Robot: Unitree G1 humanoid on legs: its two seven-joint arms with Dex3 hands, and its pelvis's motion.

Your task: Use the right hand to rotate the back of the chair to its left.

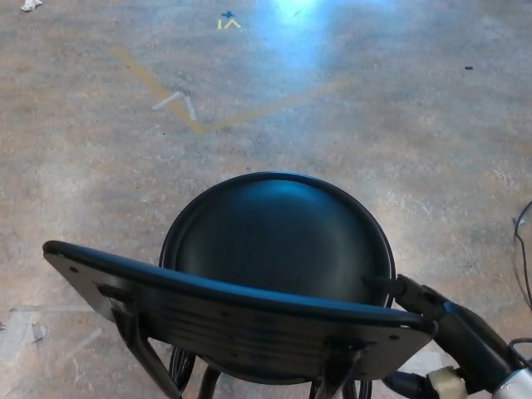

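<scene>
A black chair with a round seat (278,229) stands on the floor right below me. Its curved backrest (224,320) runs across the bottom of the head view, left end higher and farther left, right end lower. My right hand (436,320) comes in from the lower right and presses against the backrest's right end, its fingers (399,288) lying along the front side of the backrest near the seat edge. It holds nothing. My left hand does not show.
Worn concrete floor (374,125) surrounds the chair. Yellow and white tape marks (179,104) lie ahead to the left, a small marker (229,21) at the far top. A thin cable (524,249) hangs at the right edge. Chair legs (150,362) show under the backrest.
</scene>
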